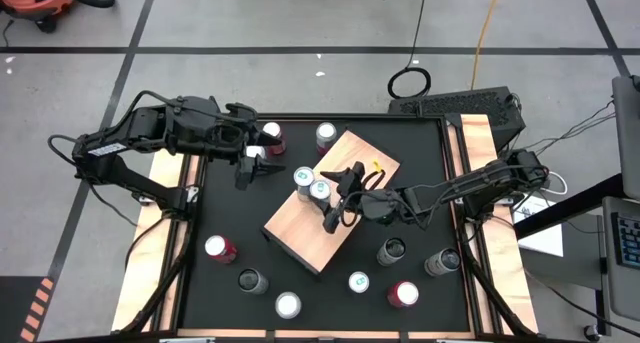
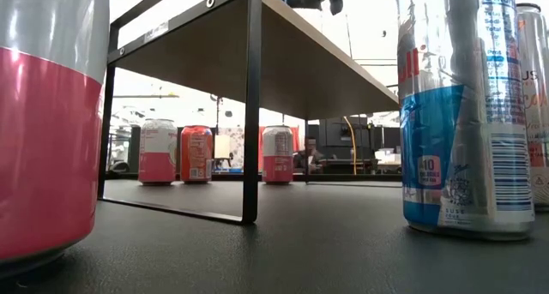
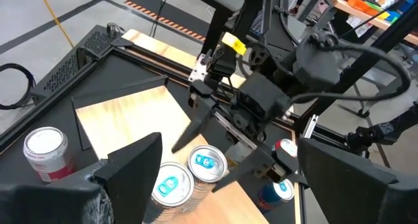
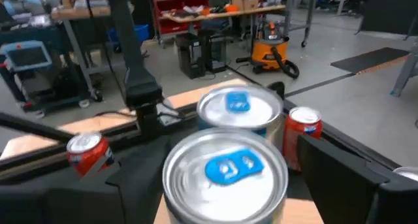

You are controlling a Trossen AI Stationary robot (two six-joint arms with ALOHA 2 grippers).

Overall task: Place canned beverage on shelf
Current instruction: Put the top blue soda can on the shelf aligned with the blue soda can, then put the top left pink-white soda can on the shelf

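Looking down from above, the right gripper (image 1: 339,197) is hovering over the shelf (image 1: 300,233), jaws wide and empty, beside two cans (image 1: 312,182) standing on it; the left gripper (image 1: 255,166) is waiting open off the shelf's edge. Its wrist view is showing both cans (image 4: 225,168) close ahead, unheld. The placing looks done; next is probably backing clear without knocking them.

Two cans (image 1: 311,184) crowd the shelf (image 1: 300,228) edge; its remaining board lies bare
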